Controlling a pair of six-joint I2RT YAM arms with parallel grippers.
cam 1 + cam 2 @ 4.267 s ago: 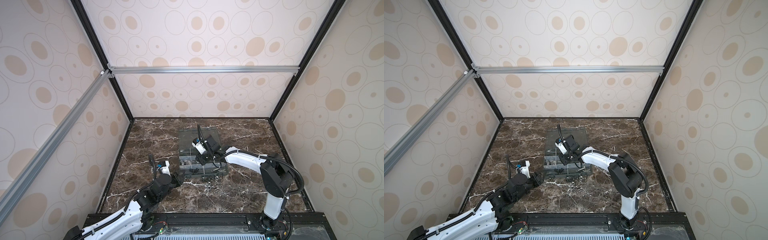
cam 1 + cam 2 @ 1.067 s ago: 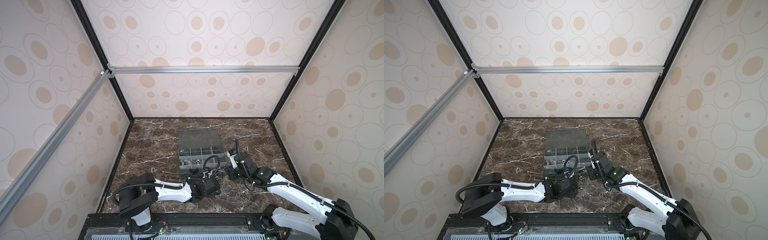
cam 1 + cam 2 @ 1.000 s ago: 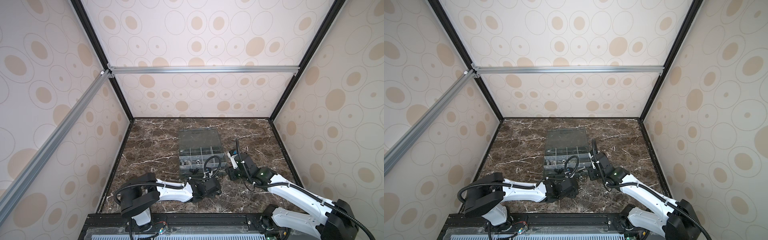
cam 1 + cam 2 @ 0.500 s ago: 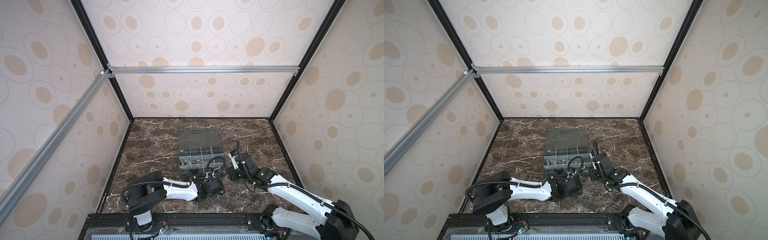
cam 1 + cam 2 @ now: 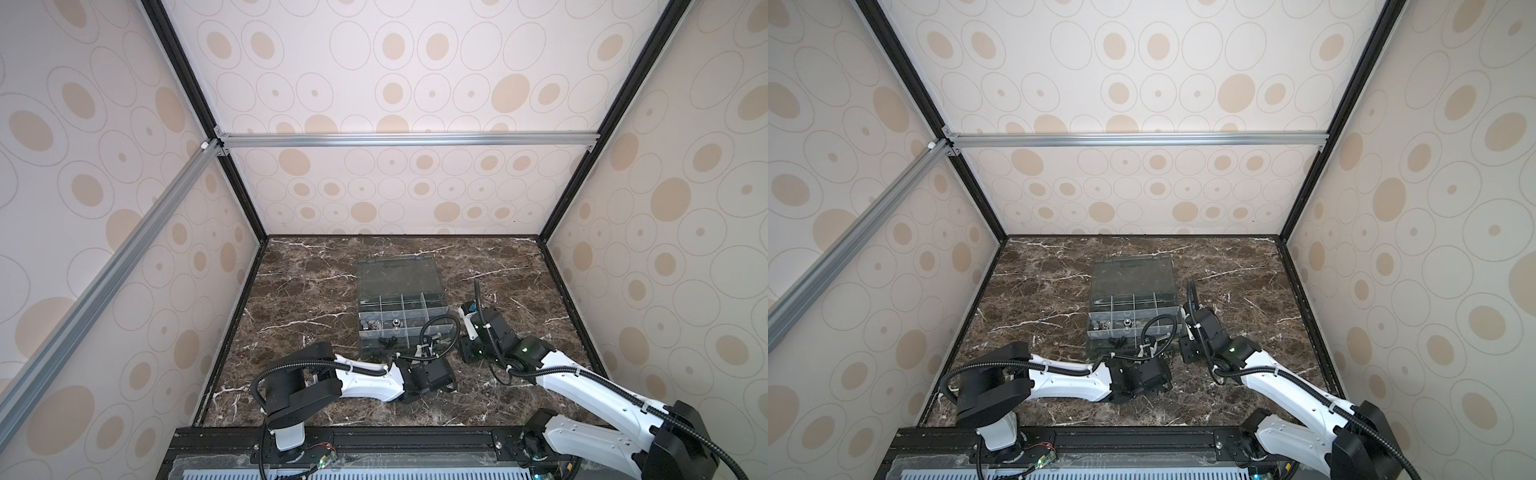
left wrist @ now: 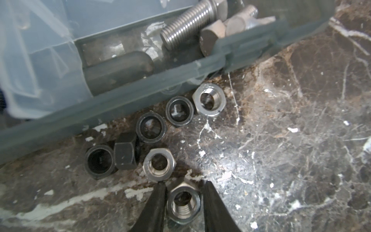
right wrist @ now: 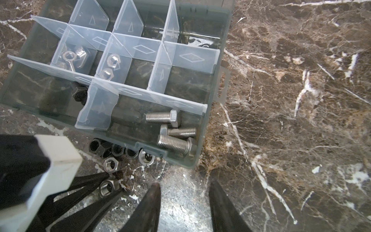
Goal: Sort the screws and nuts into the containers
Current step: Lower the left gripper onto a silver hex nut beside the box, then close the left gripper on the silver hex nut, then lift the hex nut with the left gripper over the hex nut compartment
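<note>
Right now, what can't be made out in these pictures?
Left gripper on silver nut: left wrist view, contact unclear.
Black screw: right wrist view, half behind a divider.
Loose nuts: both top views, too small or under the left arm.

Twin top views high above, looking down on the whole table (image 5: 299,291), wrist views close, both sharing nuts (image 6: 150,127) beside the box (image 7: 176,158)

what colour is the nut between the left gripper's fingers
Silver, bare metal. The nut shows best in the left wrist view.
</note>
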